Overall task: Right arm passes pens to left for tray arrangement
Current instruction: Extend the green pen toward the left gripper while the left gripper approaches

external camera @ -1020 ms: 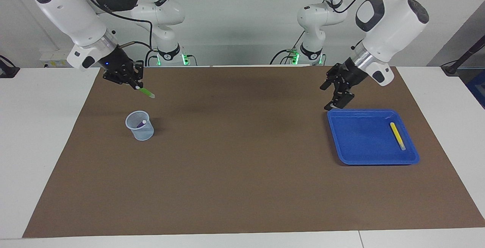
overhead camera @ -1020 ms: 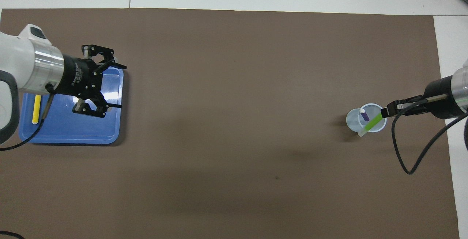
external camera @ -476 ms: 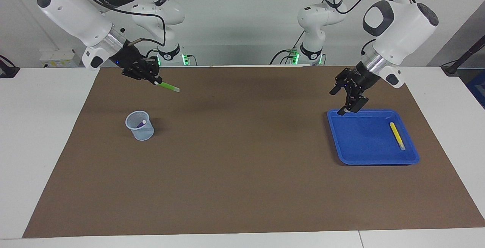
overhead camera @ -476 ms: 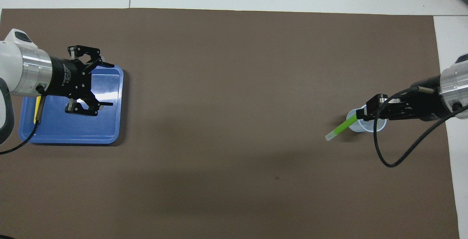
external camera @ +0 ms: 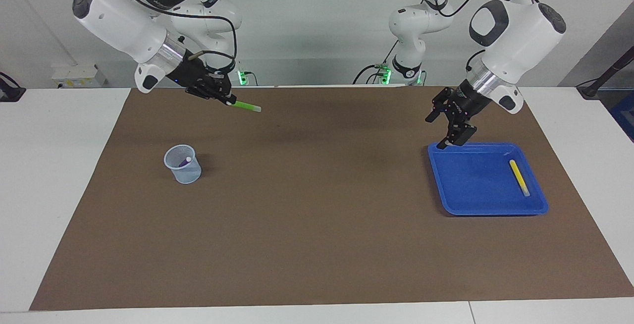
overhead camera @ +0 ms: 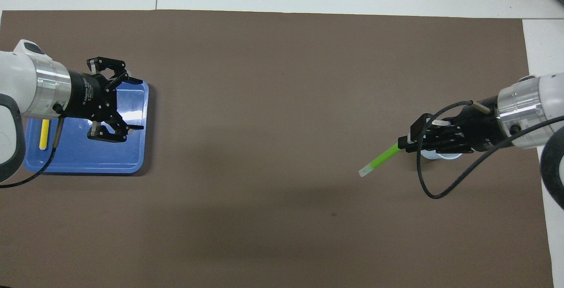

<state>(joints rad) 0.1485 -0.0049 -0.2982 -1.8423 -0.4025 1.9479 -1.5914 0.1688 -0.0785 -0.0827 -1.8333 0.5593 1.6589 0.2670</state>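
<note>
Right gripper (external camera: 229, 101) is pinching the green pen (external camera: 246, 107) by one end over the mat, its free end pointing toward the left gripper (external camera: 449, 127), hanging spread over the tray (external camera: 488, 209) edge.

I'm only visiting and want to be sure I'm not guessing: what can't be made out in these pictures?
- Overhead view: the mesh cup is mostly covered by the right gripper, so the purple pen is hidden.
- Overhead view: the left arm covers part of the yellow pen and blue tray.
- Facing view: the purple pen's lower part is inside the cup.
</note>
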